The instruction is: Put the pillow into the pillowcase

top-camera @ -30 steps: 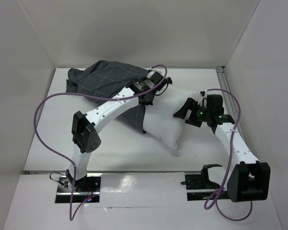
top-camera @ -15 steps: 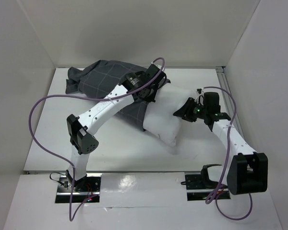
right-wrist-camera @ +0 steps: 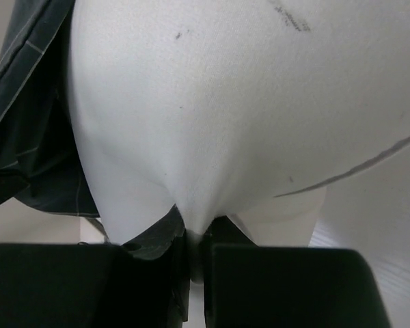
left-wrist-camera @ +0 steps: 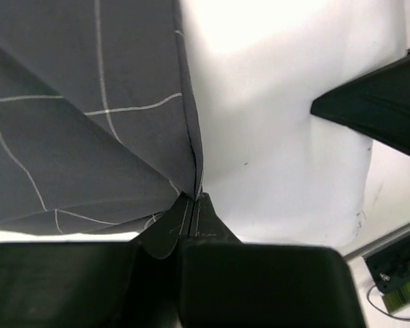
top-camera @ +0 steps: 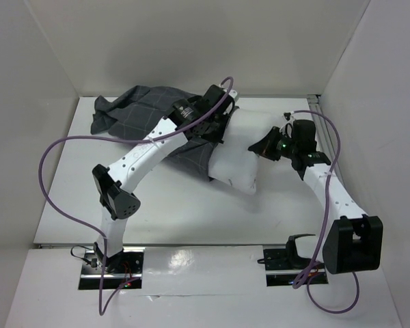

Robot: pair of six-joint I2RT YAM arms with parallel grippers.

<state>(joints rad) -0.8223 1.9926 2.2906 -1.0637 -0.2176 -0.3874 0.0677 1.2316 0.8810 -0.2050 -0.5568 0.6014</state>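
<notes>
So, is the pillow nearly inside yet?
Not yet. Done: one end of the pillow looks tucked under the pillowcase opening. In hand: the left jaws pinch the pillowcase edge, the right jaws pinch the pillow's bare end. Left: a big white part sticks out and needs pushing in.

Check the left arm [top-camera: 150,147]: you see it run from its base diagonally toward the far centre, with the elbow raised and the wrist pitched down. The left gripper [left-wrist-camera: 191,205] has both fingers pressed together, pinching the hem of the pillowcase [left-wrist-camera: 89,102]. The right arm [top-camera: 331,195] reaches forward and inward, its forearm angled left. You find the right gripper [right-wrist-camera: 195,236] clamped on a fold of the pillow [right-wrist-camera: 225,102].
</notes>
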